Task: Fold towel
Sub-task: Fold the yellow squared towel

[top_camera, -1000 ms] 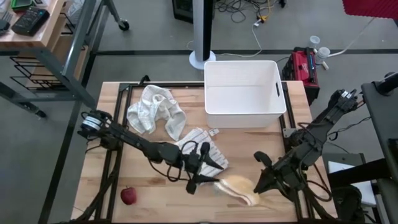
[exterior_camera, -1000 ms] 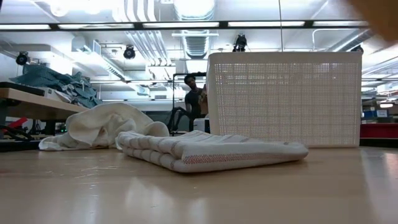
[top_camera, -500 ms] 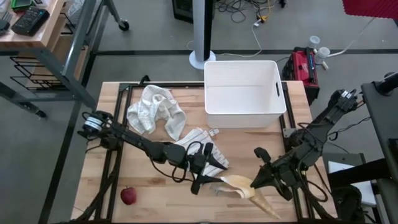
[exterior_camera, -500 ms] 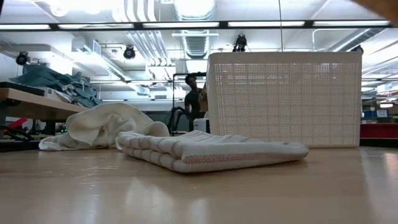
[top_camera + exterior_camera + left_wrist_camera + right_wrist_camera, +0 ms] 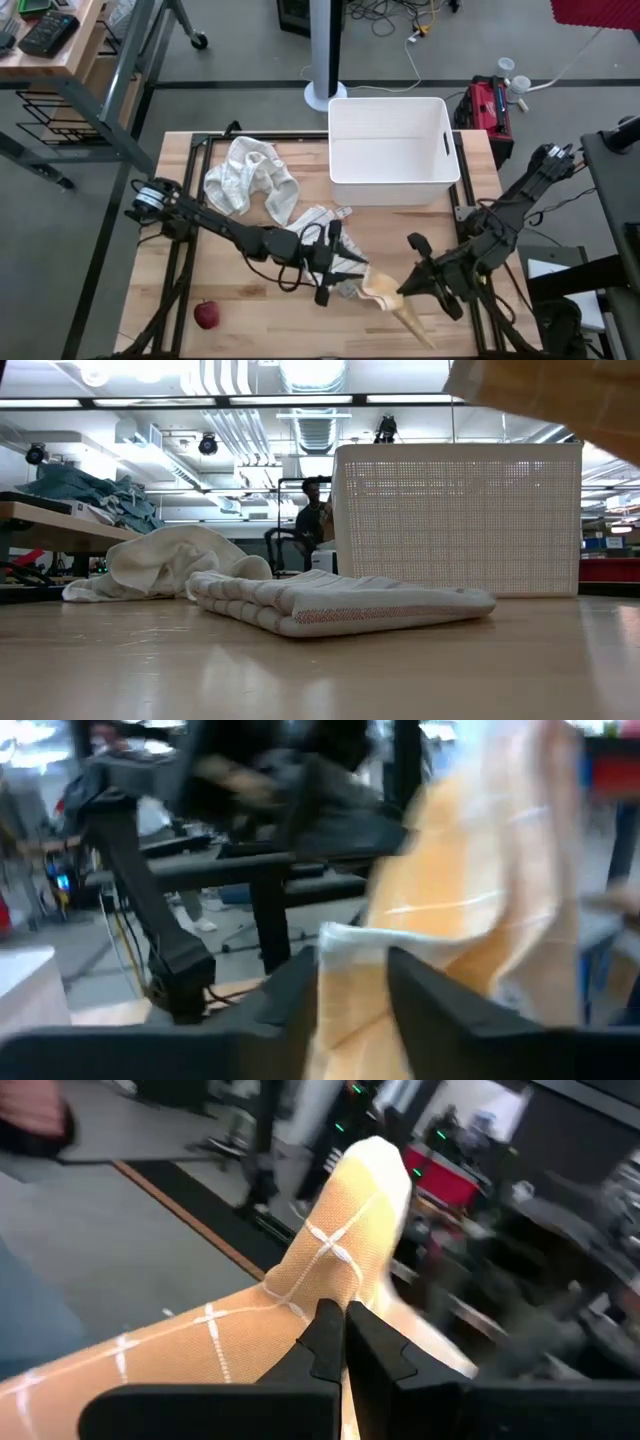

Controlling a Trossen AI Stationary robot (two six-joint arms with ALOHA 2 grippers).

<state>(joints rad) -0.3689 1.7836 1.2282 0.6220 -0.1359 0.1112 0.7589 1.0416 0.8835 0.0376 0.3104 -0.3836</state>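
Here the orange towel [image 5: 388, 300] hangs lifted off the table [image 5: 180, 230] between the two pincers, still unfolded. The right pincer [image 5: 402, 291] is clamped tight on one edge; the left pincer [image 5: 352, 282] has its fingers [image 5: 290, 1000] set either side of the opposite edge, half closed, though a firm hold cannot be confirmed. Judged progress: early, with spreading and folding both left to do. Just behind the left pincer lies a folded striped towel [image 5: 322, 232]; farther off, a crumpled white cloth [image 5: 250, 177] and a white basket [image 5: 390, 150]. An apple [image 5: 207, 316] sits well apart, nearer the left arm's base.
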